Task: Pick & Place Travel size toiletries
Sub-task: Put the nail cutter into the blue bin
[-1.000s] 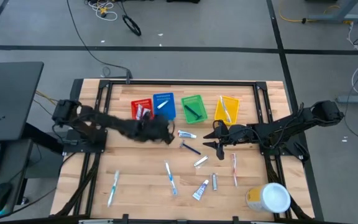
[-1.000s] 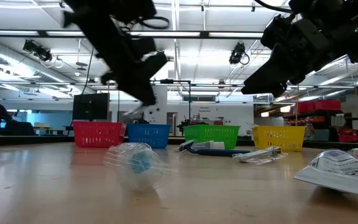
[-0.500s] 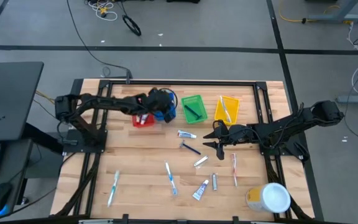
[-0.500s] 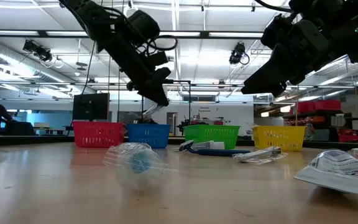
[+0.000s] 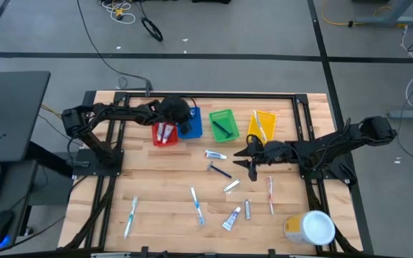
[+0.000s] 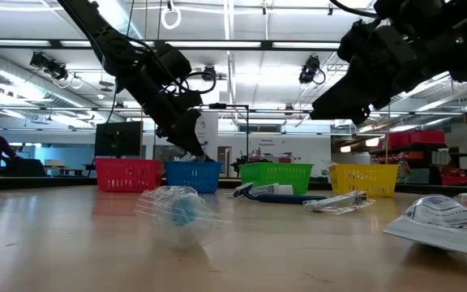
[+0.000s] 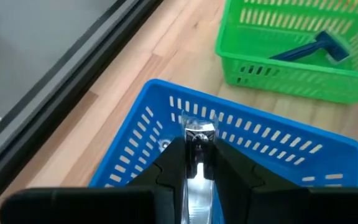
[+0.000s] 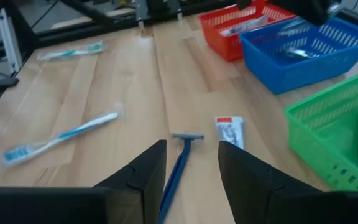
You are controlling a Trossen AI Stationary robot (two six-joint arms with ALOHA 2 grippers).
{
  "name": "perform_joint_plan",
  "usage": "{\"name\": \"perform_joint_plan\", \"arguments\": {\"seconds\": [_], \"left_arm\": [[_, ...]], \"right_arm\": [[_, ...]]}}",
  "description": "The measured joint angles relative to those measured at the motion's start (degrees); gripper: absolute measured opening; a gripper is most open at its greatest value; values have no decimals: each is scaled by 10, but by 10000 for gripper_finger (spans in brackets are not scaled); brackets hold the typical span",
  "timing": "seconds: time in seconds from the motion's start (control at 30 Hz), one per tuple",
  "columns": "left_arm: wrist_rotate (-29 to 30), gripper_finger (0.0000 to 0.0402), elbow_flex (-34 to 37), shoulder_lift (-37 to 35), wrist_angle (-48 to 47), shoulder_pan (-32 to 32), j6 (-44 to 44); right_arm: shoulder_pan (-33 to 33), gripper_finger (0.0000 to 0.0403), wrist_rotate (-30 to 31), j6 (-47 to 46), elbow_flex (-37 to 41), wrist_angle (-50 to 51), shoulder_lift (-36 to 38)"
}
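My left gripper (image 5: 185,120) hangs over the blue bin (image 7: 260,146) at the table's far side, shut on a small clear-wrapped toiletry (image 7: 199,140). My right gripper (image 5: 241,159) stands open and holds nothing, right of mid-table, above a blue razor (image 8: 178,163) and a white toothpaste tube (image 8: 230,131) that lie flat on the wood. More toiletries lie flat on the near half: toothbrushes (image 5: 197,204) (image 5: 131,216) (image 5: 270,195) and small tubes (image 5: 231,218). The red bin (image 5: 165,133) holds tubes, and the green bin (image 7: 303,43) holds a blue razor. My left gripper pinches the clear-wrapped toiletry (image 7: 199,163) between its two fingers, slanting down from the table's left. The item lies along the fingers and its free end (image 7: 200,132) sticks out past the fingertips, over the blue bin's inside, clear of the table.
Red, blue, green and yellow bins (image 5: 262,125) stand in a row along the far side. A yellow tub with a white lid (image 5: 311,228) sits at the near right corner. A crumpled clear wrapper (image 6: 177,212) lies near the low camera.
My left gripper has swung from mid-table toward the far edge, rolling its wrist and sinking a little, and now hangs over the blue bin with the wrapped item still between its fingers. My right arm has kept still.
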State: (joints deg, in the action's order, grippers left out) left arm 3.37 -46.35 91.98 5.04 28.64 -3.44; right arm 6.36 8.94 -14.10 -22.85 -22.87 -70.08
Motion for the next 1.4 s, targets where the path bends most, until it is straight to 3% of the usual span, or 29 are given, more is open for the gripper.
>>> {"name": "perform_joint_plan", "arguments": {"seconds": [0.37,0.87,1.07,1.4], "left_arm": [[-11,69,0,0,3,-3,10],[39,69,0,0,11,-17,47],[46,69,-9,53,53,-25,78],[48,69,-26,85,-2,-24,60]], "right_arm": [[-4,156,0,0,0,-8,0],[-4,156,-3,0,0,-82,0],[-15,156,-1,1,0,-133,0],[-19,156,-1,32,0,-129,0]]}}
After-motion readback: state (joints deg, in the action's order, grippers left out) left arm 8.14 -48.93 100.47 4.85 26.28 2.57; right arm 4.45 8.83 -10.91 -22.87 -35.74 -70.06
